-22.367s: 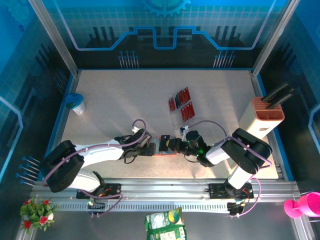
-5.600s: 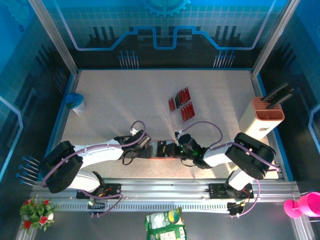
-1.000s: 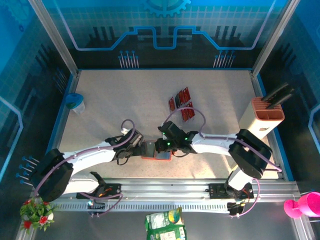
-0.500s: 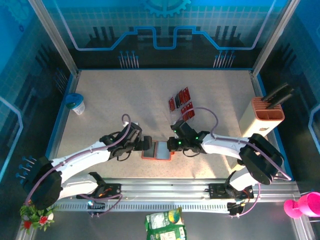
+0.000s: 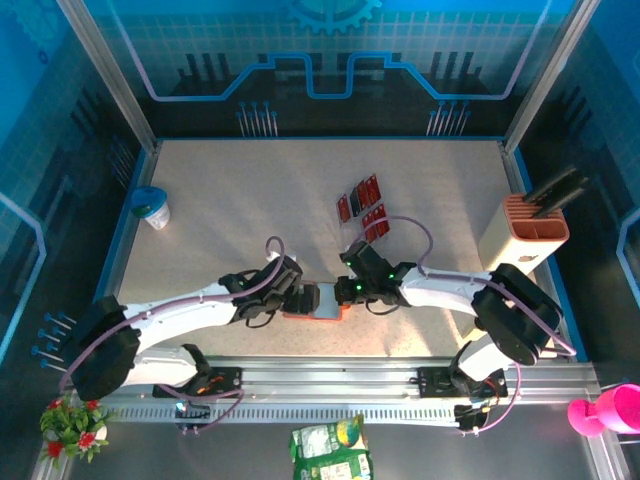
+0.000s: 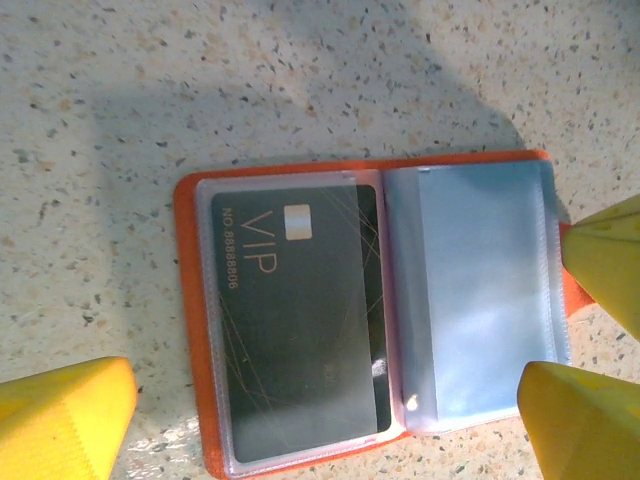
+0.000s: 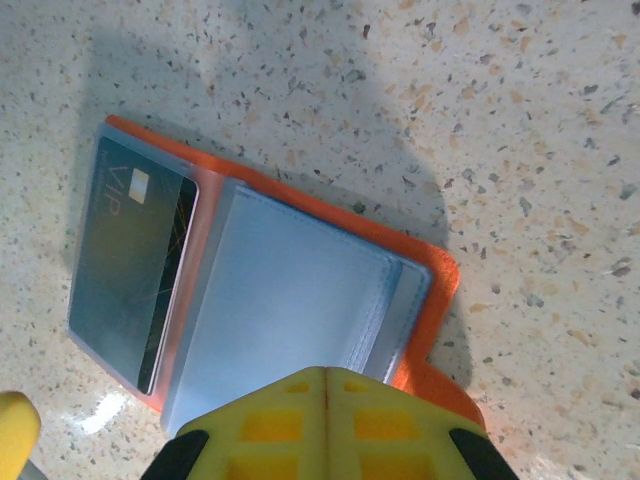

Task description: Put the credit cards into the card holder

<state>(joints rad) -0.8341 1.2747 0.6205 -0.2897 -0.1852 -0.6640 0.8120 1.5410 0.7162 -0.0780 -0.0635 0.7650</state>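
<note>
The orange card holder [image 5: 322, 302] lies open on the table near the front. In the left wrist view the card holder [image 6: 190, 330] has a black VIP credit card [image 6: 295, 320] in its left clear sleeve, while the right grey-blue sleeve [image 6: 480, 300] is bare. My left gripper [image 6: 328, 412] hangs open over the holder, one yellow finger [image 6: 60, 420] on each side. My right gripper [image 7: 325, 395] is shut, its tips at the edge of the holder's grey-blue pages [image 7: 290, 300]. Several red credit cards [image 5: 362, 208] lie farther back on the table.
A tall salmon-and-white box with black tools [image 5: 530, 232] stands at the right edge. A small blue-and-white cup [image 5: 153, 208] sits at the far left. Both arms meet at the holder from left and right, close to the table's front rail [image 5: 330, 372].
My left gripper has moved right and up over the open holder. My right gripper has drawn back from above the holder to its right edge.
</note>
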